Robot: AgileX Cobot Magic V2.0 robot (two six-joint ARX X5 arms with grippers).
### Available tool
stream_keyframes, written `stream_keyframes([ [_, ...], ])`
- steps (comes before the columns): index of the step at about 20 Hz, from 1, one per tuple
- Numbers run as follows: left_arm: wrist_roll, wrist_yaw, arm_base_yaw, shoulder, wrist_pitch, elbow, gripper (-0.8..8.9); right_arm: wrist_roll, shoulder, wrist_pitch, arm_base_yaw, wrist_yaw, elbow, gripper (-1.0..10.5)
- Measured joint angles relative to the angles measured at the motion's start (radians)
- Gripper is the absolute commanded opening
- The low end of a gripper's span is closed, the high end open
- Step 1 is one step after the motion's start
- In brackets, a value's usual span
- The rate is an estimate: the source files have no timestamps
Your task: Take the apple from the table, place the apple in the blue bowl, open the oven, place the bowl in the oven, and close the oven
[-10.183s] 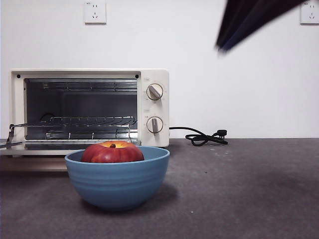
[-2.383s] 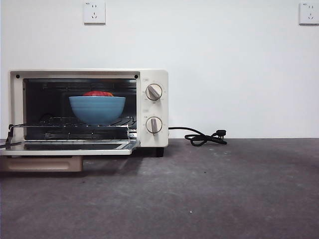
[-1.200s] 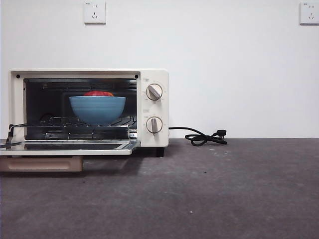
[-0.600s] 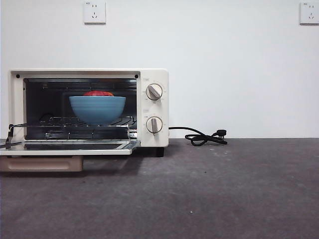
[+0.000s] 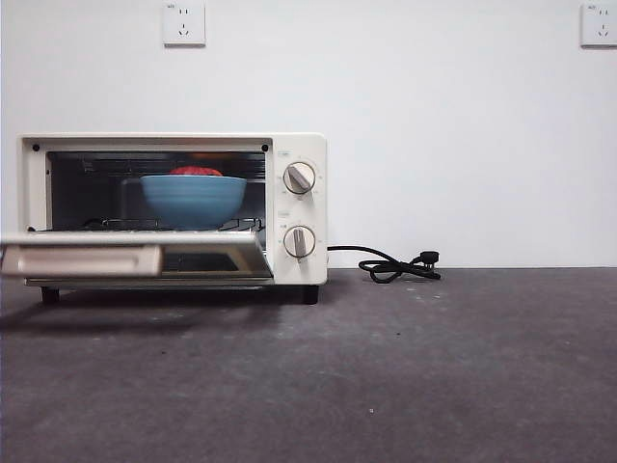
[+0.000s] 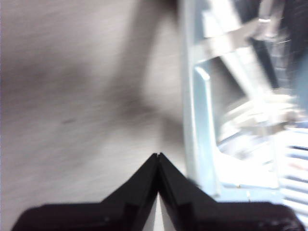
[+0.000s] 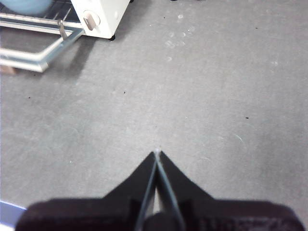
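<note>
- Front view: the apple [image 5: 196, 171] sits inside the blue bowl [image 5: 194, 199]; only its red top shows above the rim.
- Blue bowl: rests on the wire rack [image 5: 154, 225] inside the oven [image 5: 174, 208], in the middle of the cavity, upright.
- Oven: stands at the far left of the table [image 5: 434, 367], against the white wall. Its door [image 5: 135, 258] is partly raised, tilted between flat and upright, and covers the lower part of the opening. The beige handle [image 5: 82, 260] runs along the door's near edge.
- Controls: two round knobs [image 5: 299, 177] are stacked on the right panel of the oven.
- Cord: a black cord [image 5: 390, 266] leaves the oven's right side and lies coiled on the table by the wall.
- Left gripper [image 6: 158, 156]: jaws clenched tip to tip with nothing between them. The left wrist view is blurred; the tips lie just beside the metal edge of the oven door.
- Right gripper [image 7: 157, 154]: jaws pressed together, holding nothing, above bare table well to the right of the oven.
- Wall: two white sockets [image 5: 183, 23] are mounted high on the wall.
</note>
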Motion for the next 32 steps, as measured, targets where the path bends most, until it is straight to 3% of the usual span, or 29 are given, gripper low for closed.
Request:
stream_keyframes([
  [4, -0.108, 0.097, 0.0, -0.005, 0.09, 0.0, -0.08, 0.0, 0.0, 0.002, 0.0, -0.002, 0.0, 0.0],
  [10, -0.251, 0.135, -0.003, -0.034, 0.194, 0.004, -0.08, 0.0, 0.0, 0.032, 0.0, -0.023, 0.0, 0.0],
  [16, -0.325, 0.183, -0.003, -0.035, 0.203, 0.111, -0.08, 0.0, 0.0, 0.048, 0.0, -0.026, 0.0, 0.0],
  [28, -0.369, 0.237, -0.085, -0.072, 0.2, 0.266, -0.08, 0.024, 0.0, 0.048, 0.0, -0.026, 0.0, 0.0],
  [32, -0.309, 0.244, -0.132, -0.156, 0.087, 0.266, -0.08, 0.05, 0.0, 0.048, 0.0, -0.017, 0.0, 0.0],
])
